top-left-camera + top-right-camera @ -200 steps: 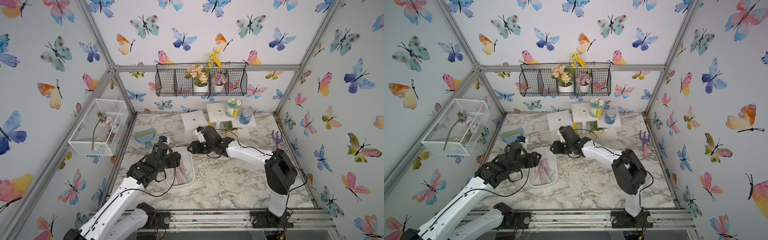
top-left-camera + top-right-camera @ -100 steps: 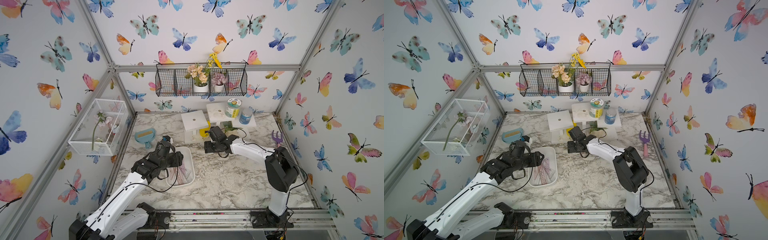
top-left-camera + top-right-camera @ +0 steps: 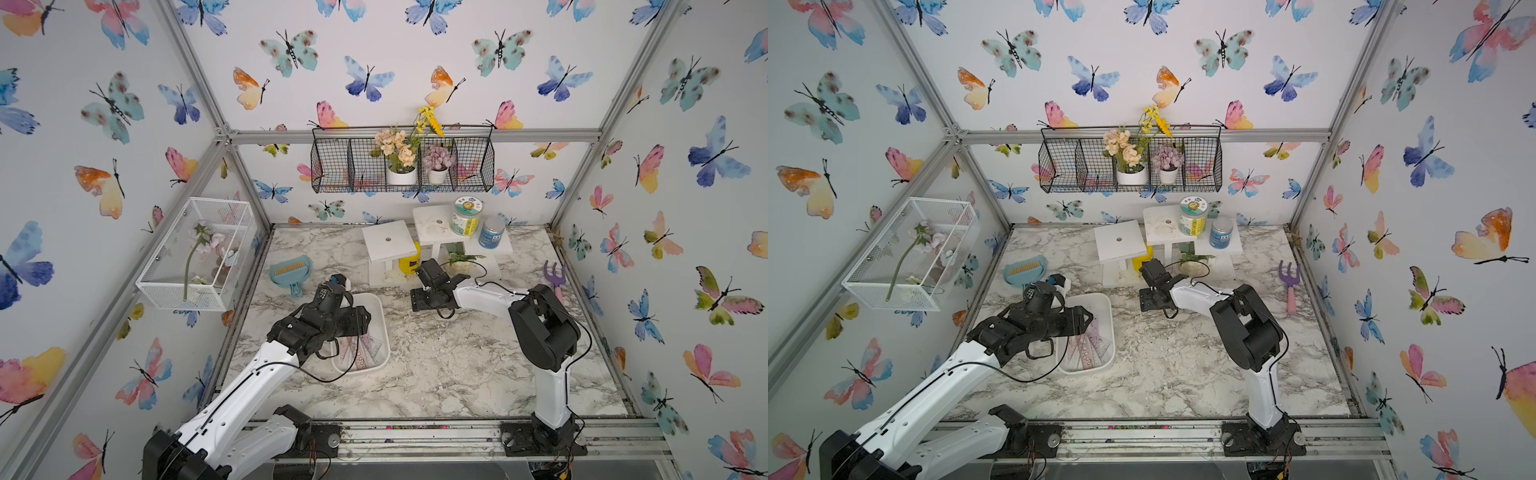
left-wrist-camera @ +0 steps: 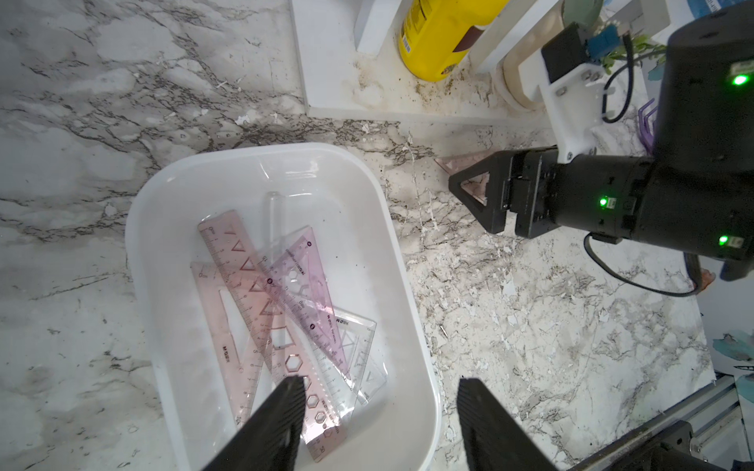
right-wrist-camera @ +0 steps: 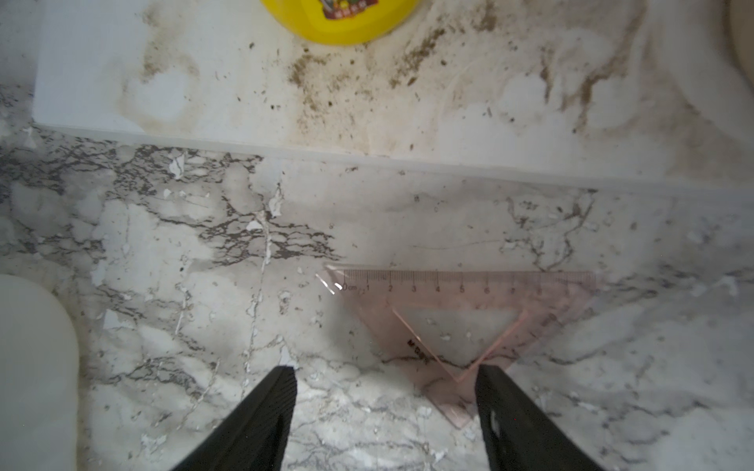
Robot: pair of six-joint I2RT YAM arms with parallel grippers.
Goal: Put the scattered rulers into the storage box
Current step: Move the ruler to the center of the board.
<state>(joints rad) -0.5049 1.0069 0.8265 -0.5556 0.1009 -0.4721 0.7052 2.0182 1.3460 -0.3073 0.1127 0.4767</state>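
The white storage box lies at the left of the marble top. Several pinkish and clear rulers are piled in it. My left gripper hangs open over the box's right rim, one finger above the rulers, holding nothing. One pink triangular set square lies flat on the marble in front of the white stand. My right gripper stands open low over it, and the set square's near corner shows between its fingers.
White stands with a yellow bottle and two jars fill the back. A blue brush pan lies back left and a purple toy fork at the right. A white mesh basket juts from the left wall.
My right gripper has moved right, away from the box's far corner toward the stand, and its jaws have widened. My left gripper has shifted slightly further over the box.
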